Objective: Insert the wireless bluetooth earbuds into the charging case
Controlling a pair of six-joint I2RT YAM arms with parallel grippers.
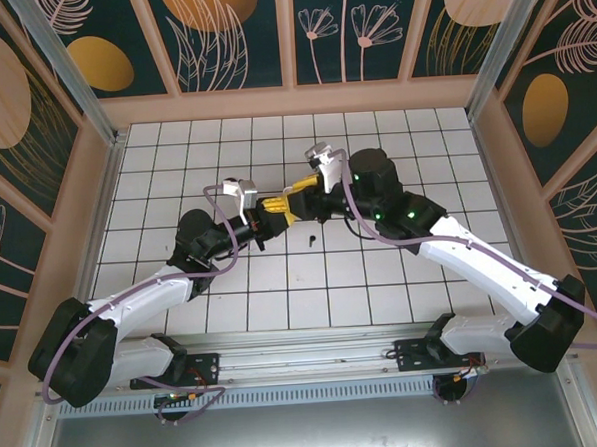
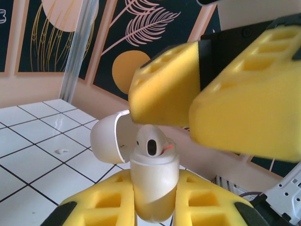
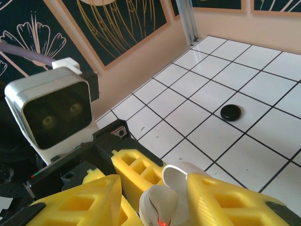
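White earbud [image 2: 153, 141] sits in case [image 2: 154, 181] clamped by left gripper [image 2: 151, 209], right gripper [image 2: 186, 110] parted above.

Left arm [image 1: 142, 297], right arm [image 1: 481, 259]: white shells, black joints; green lamps [image 1: 410, 216] on right. Lilac cable [image 3: 23, 52] along each. Left tool [image 2: 153, 200], right tool [image 3: 160, 207]: yellow cellular fingers [image 2: 101, 205], black mounts. White-cased wrist camera [image 3: 51, 113].

Earbud [image 2: 151, 141] sits in the case [image 2: 151, 175], within the left end effector [image 2: 153, 200].
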